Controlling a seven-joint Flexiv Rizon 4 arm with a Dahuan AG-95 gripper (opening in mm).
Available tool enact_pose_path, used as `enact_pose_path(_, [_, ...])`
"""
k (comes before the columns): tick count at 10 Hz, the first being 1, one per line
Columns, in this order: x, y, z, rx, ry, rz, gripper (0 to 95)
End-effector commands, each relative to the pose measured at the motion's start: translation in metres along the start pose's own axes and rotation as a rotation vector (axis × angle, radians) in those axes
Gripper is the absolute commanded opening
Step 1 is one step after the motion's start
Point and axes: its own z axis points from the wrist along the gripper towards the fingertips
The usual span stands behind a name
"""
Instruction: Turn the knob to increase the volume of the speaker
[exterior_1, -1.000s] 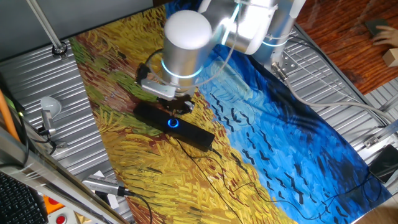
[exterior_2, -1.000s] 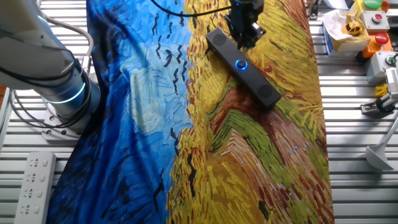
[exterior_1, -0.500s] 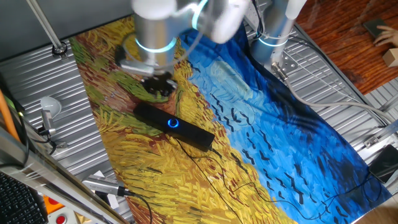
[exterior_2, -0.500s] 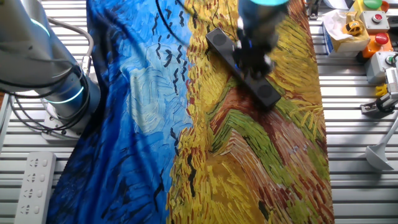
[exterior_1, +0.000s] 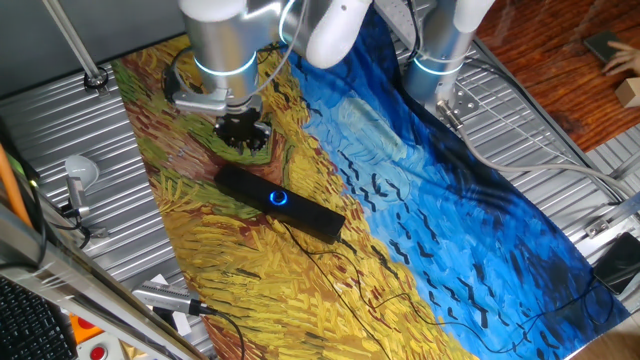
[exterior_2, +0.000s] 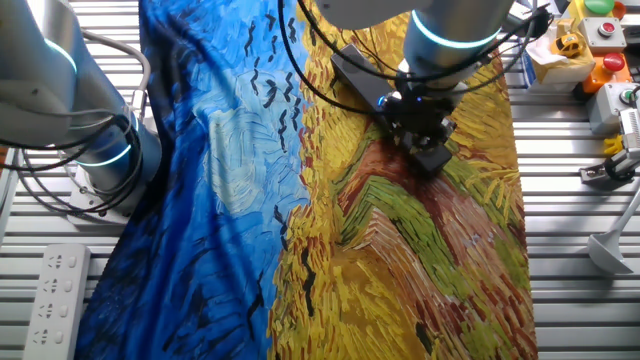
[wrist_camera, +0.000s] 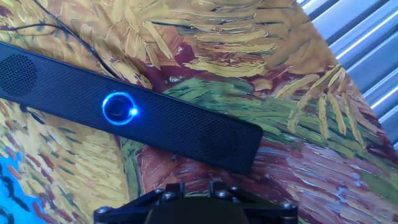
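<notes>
Claw: gripper (exterior_1: 243, 131) hangs above the cloth with nothing in it, off at roughly 10 o'clock from the speaker's middle in one fixed view. The jaws are slightly open (the hand view shows the fingertips at 6 o'clock, a narrow gap between them).
Speaker: speaker (wrist_camera: 124, 111) lies flat on the painted tablecloth (exterior_1: 440, 230), a long black bar running diagonally, not touched by anything. In the other fixed view the wrist covers its middle, so only the two ends peek out (exterior_2: 352, 62).
Knob: knob (wrist_camera: 119, 107) sits at the middle of the bar's top face, blue ring lit (exterior_1: 278, 198). It's clear of the claw, well apart from it.
Cable: thin black cable (exterior_1: 330, 262) trails off the bar toward 5 o'clock across the yellow part of the cloth.
Arm: silver arm (exterior_1: 220, 40) with a glowing cyan band comes in from 12 o'clock.
Side stuff: white power strip (exterior_2: 52, 285) on the metal slats at 8 o'clock in the other fixed view.
</notes>
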Motion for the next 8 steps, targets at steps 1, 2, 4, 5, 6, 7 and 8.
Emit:
enact_pose_path(1, [0.005,-0.007,0.003,0.043,-0.009,0.053,19.0])
enact_pose_path(2, [0.009,-0.011,0.004,0.04,-0.012,0.05,19.0])
enact_pose_path(4, [0.039,-0.038,0.012,0.022,-0.036,0.008,19.0])
enact_pose_path(5, [0.052,-0.047,0.017,0.003,-0.059,-0.003,19.0])
enact_pose_path(6, [0.057,-0.05,0.019,0.001,-0.063,-0.003,19.0])
enact_pose_path(7, [0.057,-0.05,0.019,0.002,-0.061,-0.001,19.0])
enact_pose_path(8, [0.057,-0.05,0.02,0.003,-0.061,-0.001,19.0])
